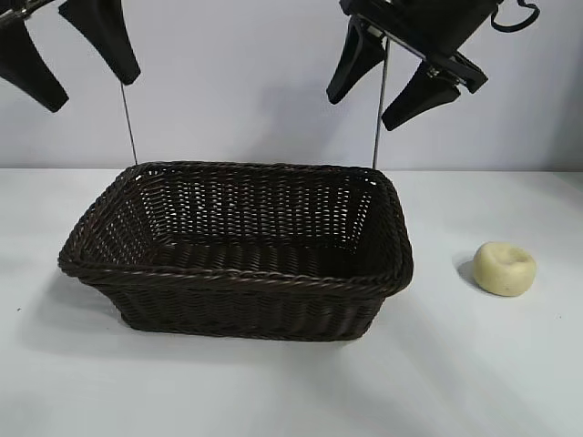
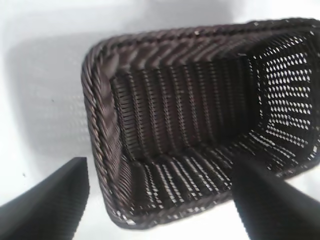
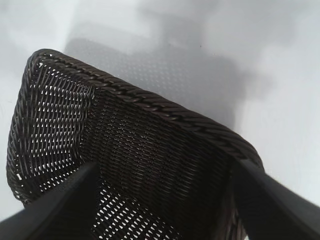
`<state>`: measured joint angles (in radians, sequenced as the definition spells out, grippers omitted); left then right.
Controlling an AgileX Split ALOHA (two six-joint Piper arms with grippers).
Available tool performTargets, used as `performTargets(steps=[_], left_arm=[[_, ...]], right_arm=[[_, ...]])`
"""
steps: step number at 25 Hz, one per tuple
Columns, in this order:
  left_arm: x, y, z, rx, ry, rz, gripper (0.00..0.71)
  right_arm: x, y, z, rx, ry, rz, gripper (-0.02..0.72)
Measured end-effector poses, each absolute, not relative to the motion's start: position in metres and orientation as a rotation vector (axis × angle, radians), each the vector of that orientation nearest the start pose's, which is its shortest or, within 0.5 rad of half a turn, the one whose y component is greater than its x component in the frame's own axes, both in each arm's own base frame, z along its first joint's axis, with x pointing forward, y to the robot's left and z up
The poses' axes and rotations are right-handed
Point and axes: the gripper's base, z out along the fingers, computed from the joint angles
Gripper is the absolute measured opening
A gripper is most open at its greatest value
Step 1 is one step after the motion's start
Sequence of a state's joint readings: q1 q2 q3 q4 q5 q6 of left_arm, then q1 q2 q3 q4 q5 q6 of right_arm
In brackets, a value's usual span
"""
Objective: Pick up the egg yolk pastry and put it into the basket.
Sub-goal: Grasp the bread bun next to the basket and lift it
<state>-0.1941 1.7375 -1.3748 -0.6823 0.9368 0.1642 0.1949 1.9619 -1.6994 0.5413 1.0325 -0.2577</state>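
The basket (image 1: pixel 237 250) sits mid-table (image 1: pixel 510 382). Both arms hang high above it, claws tilted downward: the left gripper (image 1: pixel 68 59) over its left end, the right gripper (image 1: pixel 383 77) over its right end, each spread wide and empty. The egg yolk pastry (image 1: pixel 504 269) lies on the table, well right of the basket.

You are looking at a plain white table (image 1: pixel 273 391) that is carrying the dark woven basket (image 1: pixel 237 300) at its middle and the egg yolk pastry (image 1: pixel 504 269), which is sitting dimple-up directly on the surface, apart from the basket on its right-arm side.
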Motion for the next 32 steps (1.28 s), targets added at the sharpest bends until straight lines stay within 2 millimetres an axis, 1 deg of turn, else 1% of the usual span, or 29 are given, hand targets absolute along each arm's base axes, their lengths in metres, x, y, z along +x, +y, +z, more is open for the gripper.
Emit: performTargets(steps=[8, 11, 16, 19, 23, 26, 32], left_arm=[[0.365, -0.124, 0.258, -0.032, 2.681, -0.973, 0.571], [0.369, -0.125, 0.255, -0.061, 2.67, -0.986, 0.571], [0.369, -0.126, 0.256, -0.079, 2.656, -1.01, 0.571], [0.369, -0.126, 0.256, -0.068, 2.653, -1.009, 0.571], [0.369, -0.126, 0.256, -0.051, 2.649, -1.004, 0.571], [0.369, -0.126, 0.256, -0.049, 2.649, -1.004, 0.571], [0.369, -0.126, 0.256, -0.043, 2.648, -1.002, 0.571]], right_arm=[[0.41, 0.122, 0.272, -0.364, 2.697, 0.684, 0.537], [0.408, 0.121, 0.271, -0.379, 2.718, 0.676, 0.537], [0.408, 0.119, 0.27, -0.356, 2.733, 0.658, 0.537], [0.41, 0.108, 0.269, -0.309, 2.759, 0.626, 0.537], [0.413, 0.078, 0.267, -0.208, 2.802, 0.575, 0.537], [0.412, 0.059, 0.265, -0.179, 2.849, 0.518, 0.537], [0.409, 0.046, 0.26, -0.215, 2.923, 0.352, 0.537]])
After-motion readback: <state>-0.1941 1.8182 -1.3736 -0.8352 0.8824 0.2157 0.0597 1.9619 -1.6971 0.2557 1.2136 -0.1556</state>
